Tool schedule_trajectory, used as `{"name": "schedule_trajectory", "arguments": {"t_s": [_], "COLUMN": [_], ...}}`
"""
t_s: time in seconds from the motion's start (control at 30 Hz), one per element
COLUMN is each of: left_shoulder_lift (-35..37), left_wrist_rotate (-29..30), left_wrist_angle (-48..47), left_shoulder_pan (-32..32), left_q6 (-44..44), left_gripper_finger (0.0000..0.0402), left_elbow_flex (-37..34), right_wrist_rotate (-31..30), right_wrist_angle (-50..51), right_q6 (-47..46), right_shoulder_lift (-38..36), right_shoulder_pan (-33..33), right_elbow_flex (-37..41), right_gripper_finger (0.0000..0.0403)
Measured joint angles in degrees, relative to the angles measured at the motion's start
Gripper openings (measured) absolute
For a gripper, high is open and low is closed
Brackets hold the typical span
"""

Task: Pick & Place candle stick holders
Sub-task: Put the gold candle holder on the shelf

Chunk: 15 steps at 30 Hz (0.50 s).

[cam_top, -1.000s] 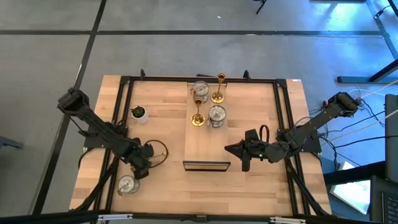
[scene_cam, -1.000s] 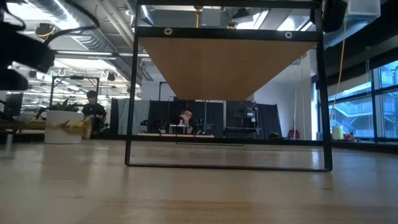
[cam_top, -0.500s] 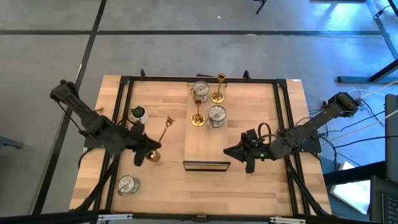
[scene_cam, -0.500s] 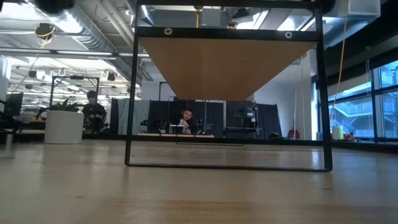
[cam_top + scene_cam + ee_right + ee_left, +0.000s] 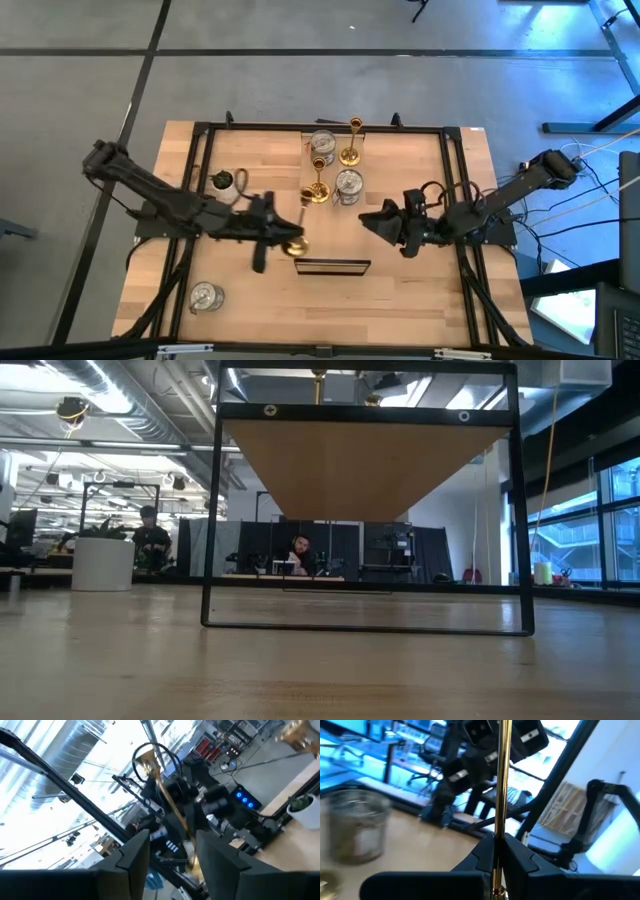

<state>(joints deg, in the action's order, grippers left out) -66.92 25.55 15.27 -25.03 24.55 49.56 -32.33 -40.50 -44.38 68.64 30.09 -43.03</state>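
My left gripper [image 5: 283, 232] reaches in from the table's left, shut on a slim gold candle stick holder [image 5: 300, 218] just left of the long wooden board [image 5: 335, 235]. On the board's far half stand two more gold holders [image 5: 352, 140] [image 5: 318, 187] and two silvery cups [image 5: 322, 143] [image 5: 347, 185]. A third silvery cup [image 5: 205, 296] sits on the table at the near left. My right gripper [image 5: 372, 222] hangs open over the board's right edge, facing the left gripper, with nothing between its fingers [image 5: 132, 857]. My left gripper pinches the gold holder's thin stem [image 5: 498, 832] between its two fingers, low on the stem near the round base [image 5: 293, 245]. The fingers come level from the table's left and lie across the stem. The holder is lifted clear of the table, tilted.
A tiny potted plant [image 5: 224, 181] stands at the left, near the left arm. A black metal leg frame [image 5: 332, 266] holds up the board's near end and fills the low view [image 5: 365, 625]. Black rails [image 5: 200, 160] run along the table's sides.
My left gripper has risen from beside the silvery cup at the near left and swung toward the board, turning from pointing down to level, carrying the gold holder clear of the table. My right gripper has opened and tipped upward a little.
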Motion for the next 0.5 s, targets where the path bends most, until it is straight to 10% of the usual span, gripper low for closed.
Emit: {"name": "schedule_trajectory", "arguments": {"t_s": [0.27,0.5], "left_shoulder_lift": [-13.3,-19.3], "left_wrist_rotate": [-15.7,-22.8], "left_wrist_angle": [23.7,17.9], "left_shoulder_pan": [6.6,8.8], "left_q6": [3.9,3.1], "left_gripper_finger": [0.0012,0.0012], "left_elbow_flex": [0.3,9.2], "right_wrist_rotate": [4.1,4.7], "right_wrist_angle": [15.6,20.6], "right_q6": [8.2,8.0], "right_shoulder_lift": [1.6,6.7], "right_shoulder_pan": [-1.0,-1.5], "right_elbow_flex": [-9.1,-15.6], "right_gripper_finger": [0.0160,0.0163]}}
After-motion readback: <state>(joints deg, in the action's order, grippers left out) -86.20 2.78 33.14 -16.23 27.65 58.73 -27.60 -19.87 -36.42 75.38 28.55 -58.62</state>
